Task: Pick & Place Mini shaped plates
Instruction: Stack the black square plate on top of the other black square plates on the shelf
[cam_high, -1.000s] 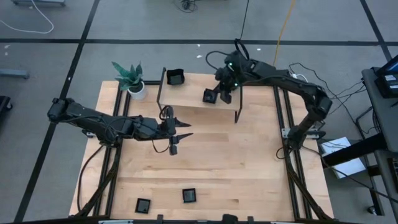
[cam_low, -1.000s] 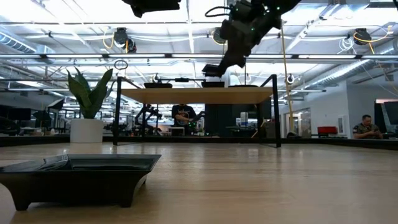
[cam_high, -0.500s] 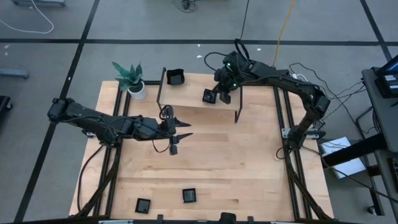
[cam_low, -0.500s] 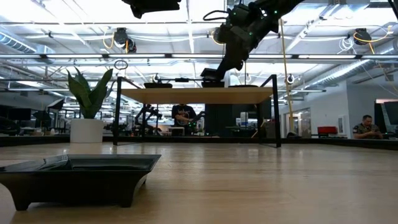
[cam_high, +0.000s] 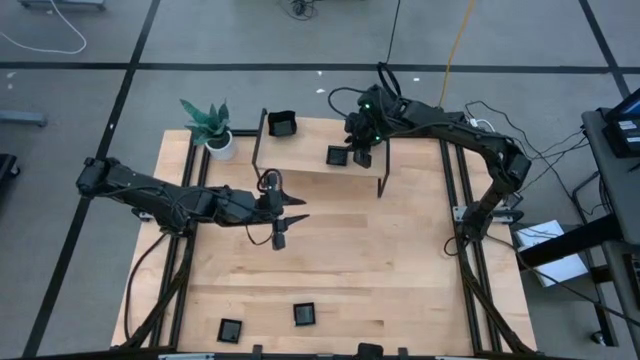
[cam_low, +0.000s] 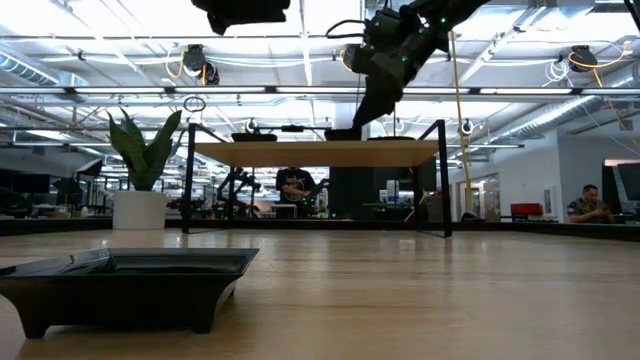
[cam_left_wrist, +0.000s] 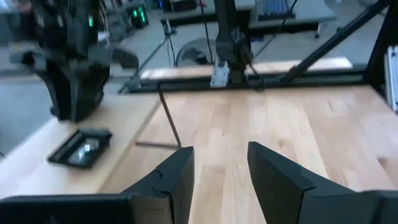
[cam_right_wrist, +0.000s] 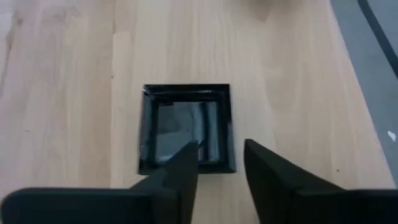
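We see a wooden table (cam_high: 400, 250) in an open workshop, square black plate (cam_right_wrist: 186, 127) on raised shelf (cam_high: 310, 160), right gripper (cam_right_wrist: 217, 165) spread just above it.

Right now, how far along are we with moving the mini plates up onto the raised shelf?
Done: two plates sit on the shelf, a rounded one and a square plate that the right gripper has let go of, fingers open just above it. The left gripper hangs empty over mid-table. Left: two plates at the near edge.
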